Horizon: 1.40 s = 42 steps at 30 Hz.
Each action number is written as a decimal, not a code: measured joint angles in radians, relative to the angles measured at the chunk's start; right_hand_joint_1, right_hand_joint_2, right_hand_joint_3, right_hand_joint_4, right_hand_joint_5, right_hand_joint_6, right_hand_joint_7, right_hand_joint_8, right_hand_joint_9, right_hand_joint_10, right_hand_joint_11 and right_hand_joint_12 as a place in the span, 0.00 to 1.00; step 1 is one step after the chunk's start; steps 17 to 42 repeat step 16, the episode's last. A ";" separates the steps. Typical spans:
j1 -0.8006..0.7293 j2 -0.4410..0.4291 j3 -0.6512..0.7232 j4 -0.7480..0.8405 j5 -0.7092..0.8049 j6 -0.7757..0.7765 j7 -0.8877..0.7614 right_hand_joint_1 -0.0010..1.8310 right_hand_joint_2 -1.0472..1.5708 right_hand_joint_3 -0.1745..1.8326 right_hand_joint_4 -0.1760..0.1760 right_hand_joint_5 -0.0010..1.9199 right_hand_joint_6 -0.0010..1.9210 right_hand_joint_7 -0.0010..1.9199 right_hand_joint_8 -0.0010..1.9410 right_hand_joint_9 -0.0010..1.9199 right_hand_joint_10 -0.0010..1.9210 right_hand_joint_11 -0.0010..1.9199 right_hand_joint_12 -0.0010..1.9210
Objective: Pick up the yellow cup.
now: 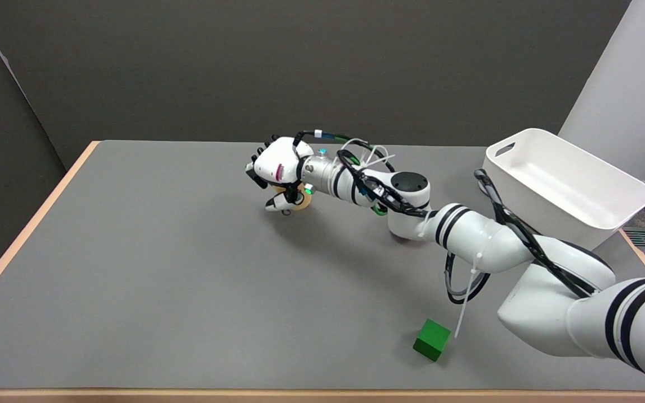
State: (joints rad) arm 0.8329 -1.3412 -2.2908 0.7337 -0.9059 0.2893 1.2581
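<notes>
No brand, label or legible writing can be made out on any object; only a small dark red mark is seen on the white back shell of the right hand (277, 168), too small to be read.

The right hand is seen at the far middle of the grey table top (149, 268), at the end of the white right arm with black bands (468, 235), which reaches in from the lower right with black cables strapped along it by white ties. The hand is turned palm down, and its fingers are curled downward around the small yellow cup (295, 202), of which only a pale yellowish sliver is visible beneath the palm and between the fingers. The cup lies directly under the hand, at the table surface; whether it is firmly clasped or merely enclosed cannot be told, nor whether it has left the table. A green light is seen at the wrist, just beside the cup.

Well apart from the hand, toward the near right, a small green cube-shaped block (431, 339) rests on the table. Farther right of the hand, beyond the elbow, a white rectangular plastic bin with a handle slot (566, 184) stands at the table's edge.

The table is matt grey with a light wood-coloured edge. Dark grey walls are seen behind it, with a white panel at the upper right.
</notes>
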 measured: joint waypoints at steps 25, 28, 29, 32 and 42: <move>0.040 0.056 0.075 0.044 -0.096 -0.042 -0.020 0.63 0.85 0.19 0.25 0.30 0.85 0.44 0.64 0.41 0.64 0.38 1.00; 0.040 0.056 0.075 0.044 -0.096 -0.042 -0.020 0.63 0.85 0.19 0.25 0.30 0.85 0.44 0.64 0.41 0.64 0.38 1.00; 0.040 0.056 0.075 0.044 -0.096 -0.042 -0.020 0.63 0.85 0.19 0.25 0.30 0.85 0.44 0.64 0.41 0.64 0.38 1.00; 0.040 0.056 0.075 0.044 -0.096 -0.042 -0.020 0.63 0.85 0.19 0.25 0.30 0.85 0.44 0.64 0.41 0.64 0.38 1.00; 0.040 0.056 0.075 0.044 -0.096 -0.042 -0.020 0.63 0.85 0.19 0.25 0.30 0.85 0.44 0.64 0.41 0.64 0.38 1.00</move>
